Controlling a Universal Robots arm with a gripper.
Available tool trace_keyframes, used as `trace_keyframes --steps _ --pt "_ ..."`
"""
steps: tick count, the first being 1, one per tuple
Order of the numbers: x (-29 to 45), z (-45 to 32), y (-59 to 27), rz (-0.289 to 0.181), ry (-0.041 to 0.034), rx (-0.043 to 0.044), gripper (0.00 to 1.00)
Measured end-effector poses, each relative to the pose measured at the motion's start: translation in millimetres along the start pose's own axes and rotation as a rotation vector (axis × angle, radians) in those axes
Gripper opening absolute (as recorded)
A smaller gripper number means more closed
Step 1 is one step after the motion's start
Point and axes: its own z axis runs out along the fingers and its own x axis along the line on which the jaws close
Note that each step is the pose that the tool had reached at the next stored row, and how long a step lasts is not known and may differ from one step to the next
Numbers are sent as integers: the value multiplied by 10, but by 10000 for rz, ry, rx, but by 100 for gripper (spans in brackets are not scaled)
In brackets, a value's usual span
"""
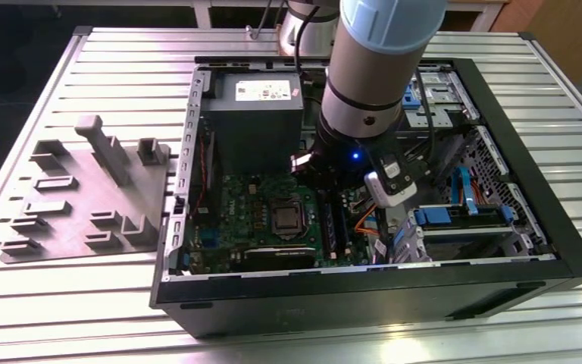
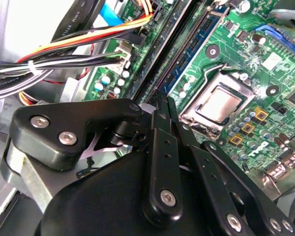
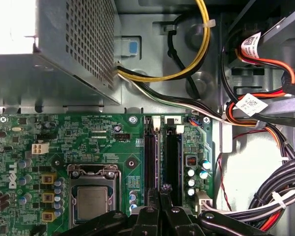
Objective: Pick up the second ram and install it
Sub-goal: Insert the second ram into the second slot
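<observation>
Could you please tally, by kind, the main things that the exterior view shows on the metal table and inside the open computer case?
Computer case: 1
Grey tray: 1
Power supply: 1
Motherboard: 1
Processor socket: 1
Robot arm: 1
Total: 6
</observation>
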Motion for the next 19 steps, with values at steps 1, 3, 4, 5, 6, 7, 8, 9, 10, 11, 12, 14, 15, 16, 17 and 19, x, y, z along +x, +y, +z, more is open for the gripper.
trace_keyframes --steps 1,3,4,5,6,7,8,9,10,11,12,14,15,16,17,19 --pt "0 0 0 1 0 0 12" --pt "0 0 0 3 0 0 12" --pt "0 1 0 3 0 -1 12" --pt "0 3 0 4 -1 -7 12" --pt "0 7 0 3 -2 -21 12" --pt "0 10 -1 4 -2 -27 12" --pt "0 14 -1 3 -1 -29 12" --pt "0 20 -1 3 -2 -31 12" --pt "0 25 -2 2 -2 -33 12" --pt "-1 31 -2 2 -4 -37 12" --pt "-1 37 -3 2 -4 -40 12" --pt "-1 50 -4 2 -5 -45 12" --pt "-1 55 -4 2 -5 -46 12" --pt "-1 54 -4 2 -5 -43 12" --pt "-1 54 -4 2 -5 -43 12" --pt "-1 55 -5 2 -4 -41 12"
